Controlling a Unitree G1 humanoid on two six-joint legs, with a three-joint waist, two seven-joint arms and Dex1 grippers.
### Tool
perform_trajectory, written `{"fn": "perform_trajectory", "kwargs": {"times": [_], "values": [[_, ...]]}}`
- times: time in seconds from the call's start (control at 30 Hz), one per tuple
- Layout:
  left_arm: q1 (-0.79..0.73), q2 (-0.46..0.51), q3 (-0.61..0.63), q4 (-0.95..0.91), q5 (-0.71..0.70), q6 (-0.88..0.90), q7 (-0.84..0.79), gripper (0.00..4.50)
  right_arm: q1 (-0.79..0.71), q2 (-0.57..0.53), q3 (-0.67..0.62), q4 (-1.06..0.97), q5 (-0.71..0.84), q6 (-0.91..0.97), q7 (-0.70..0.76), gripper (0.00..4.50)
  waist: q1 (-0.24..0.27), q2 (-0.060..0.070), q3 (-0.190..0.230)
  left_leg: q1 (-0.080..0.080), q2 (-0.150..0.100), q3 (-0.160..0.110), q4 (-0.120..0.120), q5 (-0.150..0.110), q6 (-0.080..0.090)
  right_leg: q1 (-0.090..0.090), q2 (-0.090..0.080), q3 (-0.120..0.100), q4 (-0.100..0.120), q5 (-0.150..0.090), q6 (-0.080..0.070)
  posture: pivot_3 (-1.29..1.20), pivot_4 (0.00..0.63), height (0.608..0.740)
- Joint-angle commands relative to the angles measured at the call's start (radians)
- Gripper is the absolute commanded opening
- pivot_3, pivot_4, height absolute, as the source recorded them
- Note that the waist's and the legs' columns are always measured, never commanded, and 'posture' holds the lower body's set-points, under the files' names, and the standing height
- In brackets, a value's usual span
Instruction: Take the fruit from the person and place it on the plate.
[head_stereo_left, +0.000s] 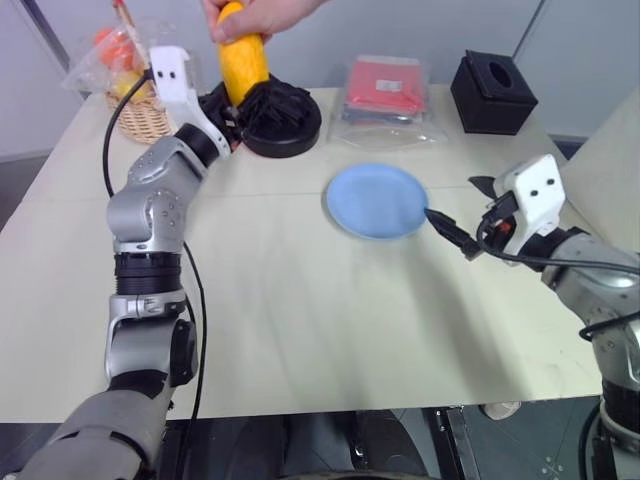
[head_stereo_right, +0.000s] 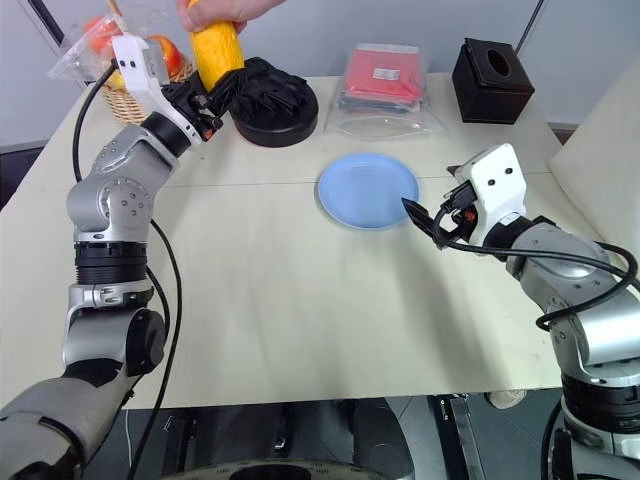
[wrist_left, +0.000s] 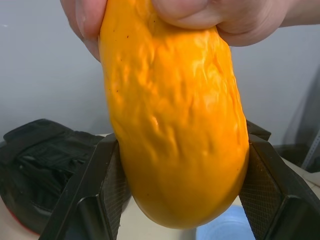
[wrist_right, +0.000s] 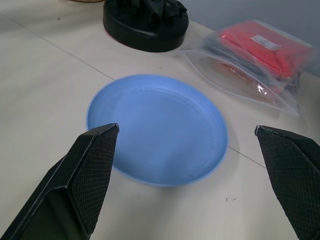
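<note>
At the far left corner of the table (head_stereo_left: 300, 330) stands a wicker basket (head_stereo_left: 138, 118) with round red-orange fruits in a clear bag (head_stereo_right: 95, 45). Just beside it, the left gripper (head_stereo_left: 240, 108) reaches up and forward, and its two black fingers (wrist_left: 102, 175) are clamped on the lower half of the fruit (head_stereo_left: 243, 62), one finger against each side. The fruit hangs upright in the air above the table's far edge, in front of the black dish (head_stereo_left: 282, 118). The person's hand (head_stereo_left: 262, 16) grips the top end of the fruit from above, so both the hand and the gripper hold it at once.

Toward the middle of the table lies the plate (head_stereo_left: 378, 200), flat and bare, well apart from the fruit and nearer the robot than the black dish. Behind the plate, near the far edge, sits a clear bag with red contents (head_stereo_left: 385, 90), and further right a black box (head_stereo_left: 492, 92) with a hole in its top.

On the right, the right gripper (wrist_right: 187, 175) hovers over the table just beside the plate's right rim, pointing toward it. Its fingers (wrist_right: 82, 175) are spread wide apart and grasp nothing.
</note>
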Motion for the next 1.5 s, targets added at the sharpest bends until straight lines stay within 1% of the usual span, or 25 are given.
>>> {"fn": "perform_trajectory", "kwargs": {"times": [0.03,0.2,0.3,0.47,0.63,0.8,1.0,1.23,1.5], "values": [[-0.024,0.006,-0.007,-0.041,-0.004,0.005,-0.019,2.49,-0.003,-0.01,-0.028,-0.044,-0.003,-0.007,-0.002,4.5,0.0,0.0,0.0,0.0,0.0,0.0,0.0,0.0,0.0,0.0,0.0,0.0,0.0,0.0,0.0,0.0,0.15,0.74],[-0.009,-0.015,-0.049,-0.022,0.01,0.034,-0.034,2.49,0.005,-0.005,-0.027,-0.054,-0.003,-0.002,-0.008,4.5,0.0,0.0,0.0,0.0,0.0,0.0,0.0,0.0,0.0,0.0,0.0,0.0,0.0,0.0,0.0,0.0,0.15,0.74],[-0.036,-0.028,-0.1,0.048,0.052,0.025,-0.061,2.49,0.011,0.0,-0.025,-0.06,-0.005,-0.002,-0.014,4.5,0.0,0.0,0.0,0.0,0.0,0.0,0.0,0.0,0.0,0.0,0.0,0.0,0.0,0.0,0.0,0.0,0.15,0.74],[-0.187,-0.079,-0.204,0.347,0.159,-0.064,-0.178,2.49,0.022,0.017,-0.017,-0.07,-0.01,-0.004,-0.035,4.5,0.003,0.0,0.0,-0.001,-0.005,0.001,0.0,0.0,0.0,0.0,0.0,-0.001,0.0,0.0,0.0,0.0,0.15,0.74],[-0.323,-0.155,-0.273,0.649,0.263,-0.183,-0.278,2.49,0.06,0.052,-0.025,-0.117,-0.016,0.006,-0.076,4.5,0.0,0.0,0.0,-0.001,-0.006,0.001,0.0,0.0,0.0,0.0,0.0,-0.001,0.0,0.0,0.0,0.0,0.15,0.74],[-0.393,-0.223,-0.33,0.834,0.355,-0.232,-0.373,2.49,0.114,0.093,-0.039,-0.179,-0.021,0.022,-0.131,4.5,-0.002,0.0,0.0,-0.001,-0.005,0.001,0.0,-0.001,0.002,0.0,0.001,-0.001,0.0,0.0,0.0,0.0,0.15,0.74],[-0.408,-0.251,-0.386,0.928,0.448,-0.229,-0.458,2.49,0.154,0.127,-0.048,-0.222,-0.028,0.031,-0.171,4.5,-0.004,0.0,0.0,-0.001,-0.005,0.001,0.0,-0.001,0.002,0.0,0.002,-0.001,0.0,0.0,0.0,0.0,0.15,0.74],[-0.398,-0.262,-0.409,1.016,0.547,-0.303,-0.421,2.49,0.175,0.144,-0.059,-0.249,-0.031,0.038,-0.191,4.5,-0.001,0.0,0.0,-0.001,-0.005,0.001,0.0,-0.002,0.003,0.0,0.001,-0.001,0.0,0.0,0.0,0.0,0.15,0.74],[-0.384,-0.26,-0.4,1.054,0.607,-0.366,-0.404,2.49,0.184,0.151,-0.063,-0.267,-0.028,0.05,-0.204,4.5,0.0,0.0,0.0,-0.001,-0.006,0.001,0.0,-0.002,0.004,0.0,0.001,-0.001,0.0,0.0,0.0,0.0,0.15,0.74]]}}
